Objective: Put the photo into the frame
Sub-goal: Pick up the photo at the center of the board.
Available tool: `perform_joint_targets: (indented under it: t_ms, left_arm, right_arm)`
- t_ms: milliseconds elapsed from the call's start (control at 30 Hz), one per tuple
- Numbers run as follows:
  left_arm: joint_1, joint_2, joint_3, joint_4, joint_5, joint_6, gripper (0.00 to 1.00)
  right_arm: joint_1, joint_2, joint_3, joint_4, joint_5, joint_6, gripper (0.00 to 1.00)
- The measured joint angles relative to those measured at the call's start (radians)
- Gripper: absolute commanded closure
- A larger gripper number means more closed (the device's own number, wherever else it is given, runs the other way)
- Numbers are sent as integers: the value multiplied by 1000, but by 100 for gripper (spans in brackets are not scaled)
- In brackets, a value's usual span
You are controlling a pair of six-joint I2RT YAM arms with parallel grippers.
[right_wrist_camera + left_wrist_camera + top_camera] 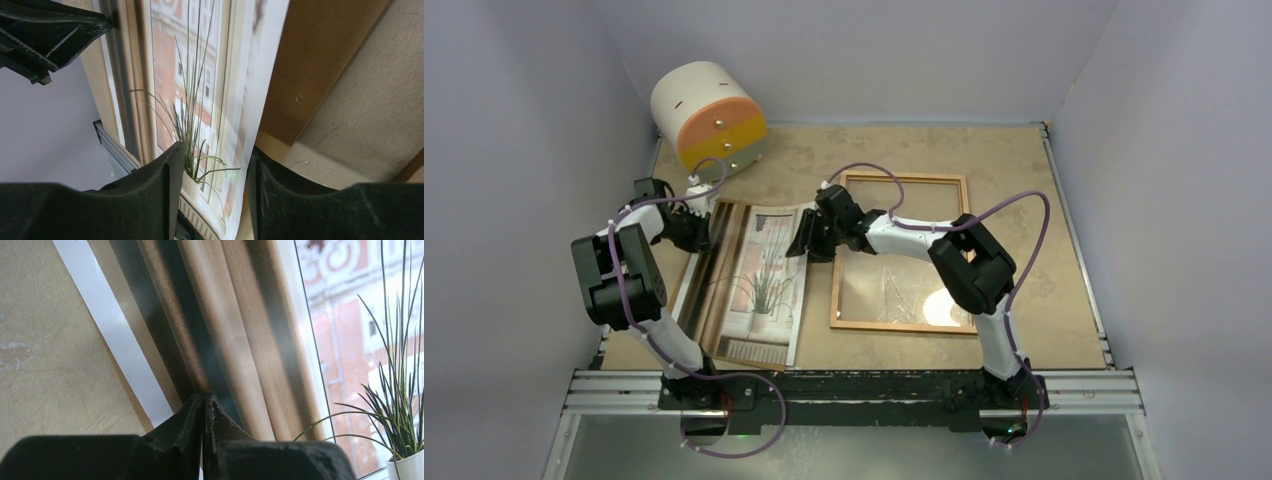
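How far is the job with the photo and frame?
Done: nothing placed; the frame lies empty. In hand: the photo, beside it on the backing board, has its edge inside the open right gripper; the left gripper is shut at it. Left: moving it into the frame.

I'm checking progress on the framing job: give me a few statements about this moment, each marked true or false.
The photo already sits inside the frame. False: it is outside the frame, to its left.
The left claw is shut. True.
The right claw is open, with the photo's edge in its gap. True.
The frame stands upright against the back wall. False: it lies flat on the table.
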Motion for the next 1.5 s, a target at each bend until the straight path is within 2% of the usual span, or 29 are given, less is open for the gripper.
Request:
perform_joint_targets:
  t_ms: [100,233,300,533,600,667,800,833,900,1067,1167,1267,1367,1500]
  left_arm:
    - [0,0,0,0,0,0,96]
    - [0,0,0,-1,1,1,95]
    - [0,0,2,-4,3,3,94]
    - [0,0,22,-77,7,7,84]
    - [0,0,31,-109,6,10,77]
    - [0,0,42,-137,6,12,63]
    - [0,-14,53,-165,1,18,22]
    - [0,-26,57,-175,-2,17,17]
    - [3,-53,66,-192,-3,18,13]
    - [36,-134,101,-212,-3,17,9]
    - [74,-167,112,-212,-3,17,7]
    - [101,-175,112,-211,-9,17,6]
    - [112,-175,112,-206,-24,17,6]
    - [113,-175,114,-190,-40,7,4]
  right_arm:
    - [0,0,0,11,-3,4,58]
    - [0,0,2,23,-6,5,80]
    - [0,0,7,22,-7,3,88]
    - [-5,0,37,40,-20,-21,100]
    - [-10,0,37,48,-31,-33,100]
    - [-19,-1,37,60,-55,-46,100]
    - [-51,-13,37,98,-127,-62,100]
    - [-63,-21,35,111,-151,-66,100]
    - [-91,-48,17,154,-205,-68,100]
    - [-199,-205,-84,242,-343,-62,100]
    - [-261,-296,-42,156,-354,-141,100]
    - [-290,-357,63,-8,-288,-263,100]
    - [-289,-414,214,-227,-133,-410,100]
    - [-288,-544,269,-405,100,-550,100]
